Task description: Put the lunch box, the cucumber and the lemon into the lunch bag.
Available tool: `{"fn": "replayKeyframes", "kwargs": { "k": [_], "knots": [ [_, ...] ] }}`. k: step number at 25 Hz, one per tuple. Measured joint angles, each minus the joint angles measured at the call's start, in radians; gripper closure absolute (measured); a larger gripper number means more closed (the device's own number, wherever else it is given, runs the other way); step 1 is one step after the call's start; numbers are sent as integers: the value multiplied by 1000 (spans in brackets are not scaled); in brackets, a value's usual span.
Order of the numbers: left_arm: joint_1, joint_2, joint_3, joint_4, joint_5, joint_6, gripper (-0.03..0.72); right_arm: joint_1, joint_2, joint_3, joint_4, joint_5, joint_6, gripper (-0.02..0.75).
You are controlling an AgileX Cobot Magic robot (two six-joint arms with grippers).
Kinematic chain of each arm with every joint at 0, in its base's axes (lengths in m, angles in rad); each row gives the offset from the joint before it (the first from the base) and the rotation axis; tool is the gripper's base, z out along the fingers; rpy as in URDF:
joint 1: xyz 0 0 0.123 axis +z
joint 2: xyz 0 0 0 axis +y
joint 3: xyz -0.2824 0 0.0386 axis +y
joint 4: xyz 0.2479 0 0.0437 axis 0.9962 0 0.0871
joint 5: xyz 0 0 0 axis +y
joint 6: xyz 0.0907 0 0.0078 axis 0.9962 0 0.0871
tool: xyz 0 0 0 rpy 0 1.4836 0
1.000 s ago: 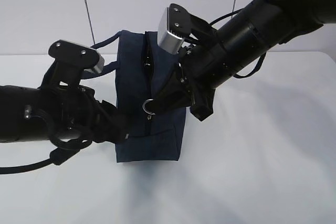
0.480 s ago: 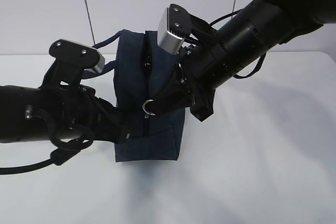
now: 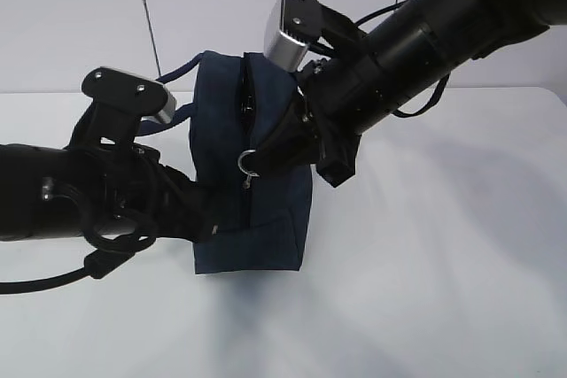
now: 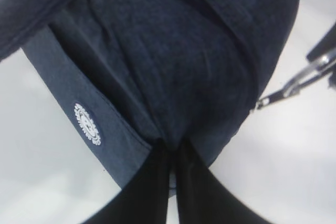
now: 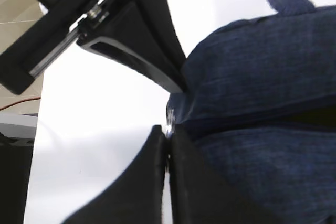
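Standing upright on the white desk (image 3: 443,263), the lunch bag (image 3: 266,210) sits between my arms. My left jaws pinch its lower side fabric; my right jaws press together on the zipper's ring pull (image 3: 247,163).

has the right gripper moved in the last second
Yes. The right gripper, shut on the zipper ring pull, has risen slightly and shifted left against the lunch bag.
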Motion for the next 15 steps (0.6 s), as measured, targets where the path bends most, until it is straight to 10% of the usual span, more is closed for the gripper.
{"fn": "replayKeyframes", "kwargs": {
  "k": [15],
  "knots": [
    [0, 20, 0, 0, -1, 0, 692, 0, -1, -38, -4, -88, 42, 751]
  ]
}}
